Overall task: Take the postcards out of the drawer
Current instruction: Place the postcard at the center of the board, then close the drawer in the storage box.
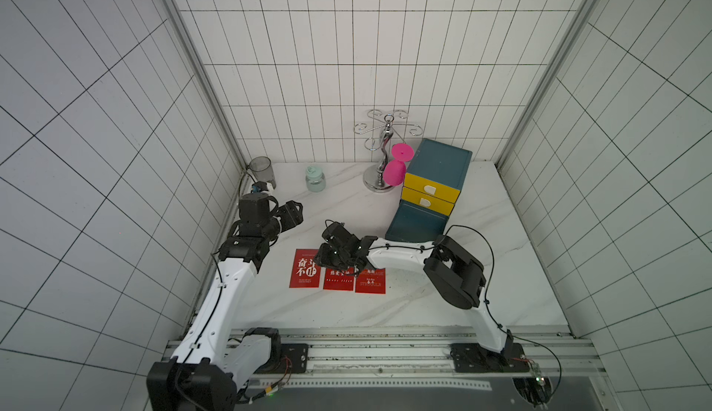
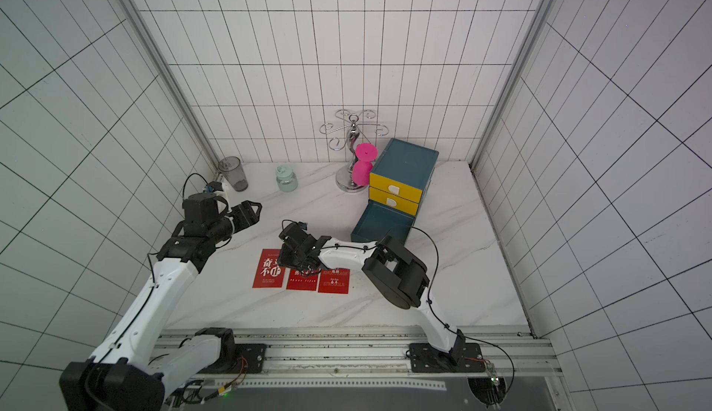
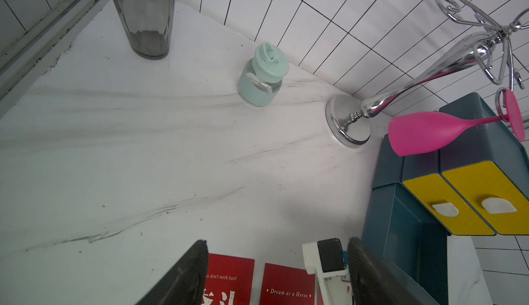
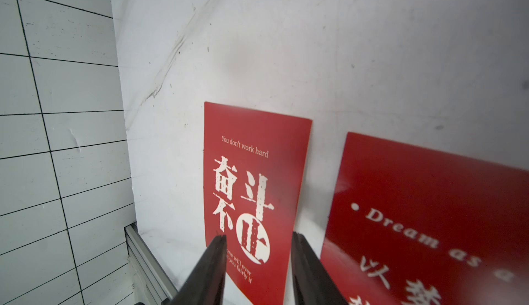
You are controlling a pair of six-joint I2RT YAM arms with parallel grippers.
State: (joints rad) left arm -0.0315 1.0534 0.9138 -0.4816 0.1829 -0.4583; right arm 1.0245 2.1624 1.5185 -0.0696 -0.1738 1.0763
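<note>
- Three postcards (image 1: 338, 281) lie flat on the table (image 1: 424, 305), in a row on the drawer-front side of the cabinet (image 1: 439, 162). They sit close to each other, with no overlap that I can see.
- The cabinet's bottom drawer (image 1: 414, 222) is pulled out. The floor that shows looks bare, but the right arm (image 1: 400, 255) hides its outer edge.
- Judgement: the cards are out, and the step in hand is backing off after the last placement.
- Doing it well:
  - Lift straight up off the row before swinging back toward the cabinet, so a finger doesn't drag a card.
  - Keep the fingers spread during the lift. A thin card can stick to a pad.
  - Check the hidden part of the drawer before calling it done.
- Right hand (image 4: 259, 236): released, fingers moderately apart, nothing between them. It hovers over the farthest card (image 4: 252, 175), the one farthest from the cabinet. I can't tell whether the tips touch it.
- Left hand (image 1: 293, 212): spread wide and empty. It is well apart from the cabinet, above bare table beyond the far end of the row, touching nothing.
</note>
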